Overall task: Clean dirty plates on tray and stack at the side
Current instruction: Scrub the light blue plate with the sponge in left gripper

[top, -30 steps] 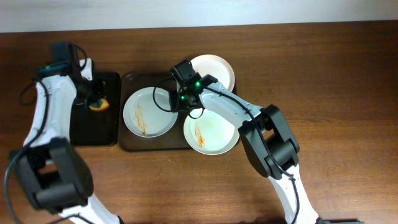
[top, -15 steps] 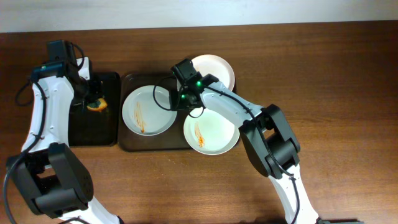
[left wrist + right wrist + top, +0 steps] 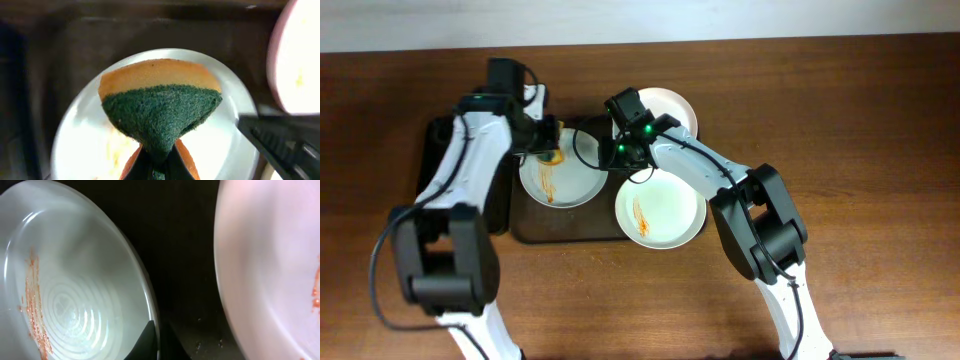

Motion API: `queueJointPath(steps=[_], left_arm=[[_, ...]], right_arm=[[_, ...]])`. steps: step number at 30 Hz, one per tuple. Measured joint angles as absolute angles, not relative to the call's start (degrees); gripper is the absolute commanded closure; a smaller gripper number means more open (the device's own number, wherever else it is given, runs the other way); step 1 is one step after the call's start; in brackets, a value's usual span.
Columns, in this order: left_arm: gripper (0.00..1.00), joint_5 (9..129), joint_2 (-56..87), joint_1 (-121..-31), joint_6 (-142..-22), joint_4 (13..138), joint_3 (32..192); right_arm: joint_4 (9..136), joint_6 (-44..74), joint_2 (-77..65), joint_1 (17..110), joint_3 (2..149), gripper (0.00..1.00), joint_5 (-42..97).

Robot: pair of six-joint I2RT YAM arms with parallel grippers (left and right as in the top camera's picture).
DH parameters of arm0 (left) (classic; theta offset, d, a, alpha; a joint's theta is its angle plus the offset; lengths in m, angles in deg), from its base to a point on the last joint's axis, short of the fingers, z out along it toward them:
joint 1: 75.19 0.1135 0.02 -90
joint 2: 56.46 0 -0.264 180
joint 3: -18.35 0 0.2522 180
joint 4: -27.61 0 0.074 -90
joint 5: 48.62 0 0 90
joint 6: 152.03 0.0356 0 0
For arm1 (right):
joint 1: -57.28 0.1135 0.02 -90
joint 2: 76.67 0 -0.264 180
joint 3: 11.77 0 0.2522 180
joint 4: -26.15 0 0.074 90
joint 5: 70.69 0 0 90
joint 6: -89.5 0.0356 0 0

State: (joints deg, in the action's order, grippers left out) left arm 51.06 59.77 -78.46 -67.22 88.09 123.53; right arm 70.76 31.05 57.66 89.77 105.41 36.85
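From above, the large dark brown-grey rectangular tray (image 3: 555,228) sits on the wooden worktop (image 3: 860,150). On its left half lies a sauce-streaked round white plate (image 3: 568,188), the left claw (image 3: 548,152) over its back edge, the right claw (image 3: 610,165) at its right rim. A second streaked white plate (image 3: 670,205) overhangs the tray's front right; a third white plate (image 3: 675,105), back right, is half hidden by an arm. Left wrist: the claw, cut off low, pinches a green-and-orange scouring sponge (image 3: 160,112). Right wrist: the claw is clamped on the first plate's rim; its neighbour blurs.
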Motion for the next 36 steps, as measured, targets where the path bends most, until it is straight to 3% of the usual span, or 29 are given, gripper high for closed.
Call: queueJointPath(steps=[8, 17, 23, 36], left_arm=[[0.99, 46.1, 66.5, -79.1, -73.4, 88.2, 122.9], [0.99, 45.9, 66.5, -79.0, -73.4, 105.0, 123.5], [0.99, 53.4, 66.5, -79.7, -69.3, 97.9, 123.1], [0.99, 33.4, 64.7, -84.8, -89.2, 98.1, 118.8]], right_arm=[[70.7, 31.0, 58.3, 89.8, 105.4, 0.96, 37.3], [70.9, 30.8, 58.3, 90.0, 105.4, 0.96, 38.3], [70.8, 31.0, 58.4, 90.0, 105.4, 0.96, 38.1], [70.7, 31.0, 58.6, 90.8, 105.4, 0.96, 39.8]])
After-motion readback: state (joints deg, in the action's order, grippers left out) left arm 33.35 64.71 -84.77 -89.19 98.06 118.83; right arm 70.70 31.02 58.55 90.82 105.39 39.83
